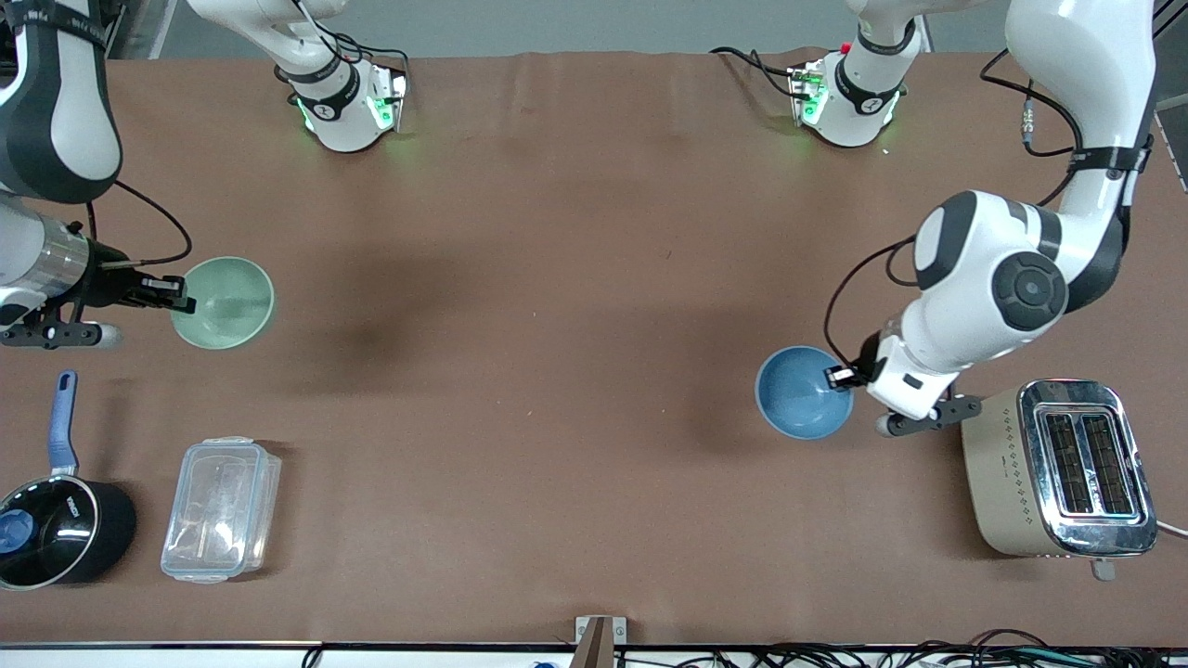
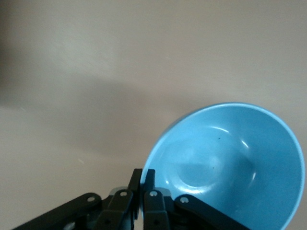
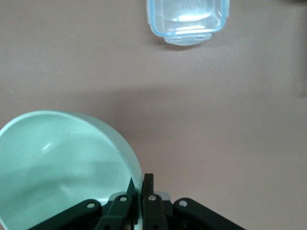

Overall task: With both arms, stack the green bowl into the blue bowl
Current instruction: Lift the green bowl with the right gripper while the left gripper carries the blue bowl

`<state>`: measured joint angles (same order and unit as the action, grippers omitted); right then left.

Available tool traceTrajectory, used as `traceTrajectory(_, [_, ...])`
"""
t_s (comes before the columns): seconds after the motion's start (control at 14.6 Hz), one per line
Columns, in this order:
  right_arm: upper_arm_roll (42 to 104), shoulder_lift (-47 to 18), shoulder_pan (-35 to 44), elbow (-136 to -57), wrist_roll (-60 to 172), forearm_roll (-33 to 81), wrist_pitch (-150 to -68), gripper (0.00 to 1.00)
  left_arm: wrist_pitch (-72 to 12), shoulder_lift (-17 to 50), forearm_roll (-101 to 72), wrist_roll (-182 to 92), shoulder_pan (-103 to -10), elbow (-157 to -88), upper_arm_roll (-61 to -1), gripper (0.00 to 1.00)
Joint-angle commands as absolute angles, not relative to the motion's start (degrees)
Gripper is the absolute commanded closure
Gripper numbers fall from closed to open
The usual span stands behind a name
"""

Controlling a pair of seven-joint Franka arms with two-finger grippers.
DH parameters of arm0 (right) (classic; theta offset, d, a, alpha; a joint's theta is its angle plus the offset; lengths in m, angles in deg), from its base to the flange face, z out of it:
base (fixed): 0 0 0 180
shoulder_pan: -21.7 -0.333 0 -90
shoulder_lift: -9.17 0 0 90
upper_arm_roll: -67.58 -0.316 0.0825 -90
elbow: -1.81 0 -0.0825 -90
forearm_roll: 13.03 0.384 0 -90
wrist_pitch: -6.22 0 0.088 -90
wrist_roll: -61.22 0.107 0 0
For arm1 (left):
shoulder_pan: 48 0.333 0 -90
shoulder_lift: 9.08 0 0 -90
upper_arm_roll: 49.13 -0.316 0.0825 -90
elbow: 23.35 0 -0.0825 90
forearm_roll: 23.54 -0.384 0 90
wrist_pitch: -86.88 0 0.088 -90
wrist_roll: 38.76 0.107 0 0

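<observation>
The pale mint-green bowl [image 1: 224, 302] is at the right arm's end of the table. My right gripper [image 1: 178, 299] is shut on its rim, one finger inside and one outside; the right wrist view shows the bowl [image 3: 62, 163] tilted in the grip [image 3: 140, 184]. The sky-blue bowl [image 1: 804, 392] is toward the left arm's end. My left gripper [image 1: 843, 376] is shut on its rim; the left wrist view shows the bowl [image 2: 230, 163] pinched between the fingers [image 2: 142, 179]. The two bowls are far apart.
A black saucepan with a blue handle [image 1: 58, 520] and a clear plastic box [image 1: 221, 508] lie nearer the front camera than the green bowl; the box also shows in the right wrist view [image 3: 187, 19]. A toaster [image 1: 1063, 468] stands beside the blue bowl.
</observation>
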<state>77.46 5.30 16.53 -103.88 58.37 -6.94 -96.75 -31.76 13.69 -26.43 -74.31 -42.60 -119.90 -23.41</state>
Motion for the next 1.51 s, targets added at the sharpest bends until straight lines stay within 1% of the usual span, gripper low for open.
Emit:
traceTrajectory(0.0, [75.1,3.8,14.5,-99.0,66.7,-6.5,-95.2,1.0,-30.4,15.8,-25.8,-84.4,-44.9,-117.4,-19.2,1.0])
traceTrajectory(0.14, [72.5,2.8,14.5,-97.1,70.3,-6.4,-95.3,1.0,-30.7,18.0,-26.3,-92.4,-50.1,-115.8,-19.1,1.0])
traceTrajectory(0.34, [71.5,2.1,14.5,-95.0,71.3,-6.4,-95.2,1.0,-31.9,23.4,-26.4,-101.6,-58.0,-112.0,-19.2,1.0])
traceTrajectory(0.48, [70.7,1.1,14.5,-94.0,71.2,-6.0,-94.6,1.0,-34.8,27.1,-26.5,-105.4,-62.5,-109.9,-19.6,1.0])
traceTrajectory(0.76, [66.8,0.1,14.3,-92.9,72.2,-4.7,-94.3,1.0,-45.0,33.5,-26.5,-106.0,-67.5,-109.8,-19.8,0.99])
traceTrajectory(1.03, [62.6,-2.2,13.3,-93.7,77.1,-5.0,-93.4,1.0,-50.5,37.0,-26.6,-105.6,-69.3,-109.8,-20.3,0.96])
traceTrajectory(1.24, [62.4,-5.9,11.9,-94.5,77.4,-5.0,-97.3,1.0,-51.5,38.2,-26.5,-105.0,-73.0,-109.7,-25.1,0.91])
traceTrajectory(1.44, [62.3,-6.6,10.0,-98.0,77.4,-5.0,-102.8,1.0,-53.7,39.2,-26.5,-105.1,-74.6,-109.7,-26.4,0.89])
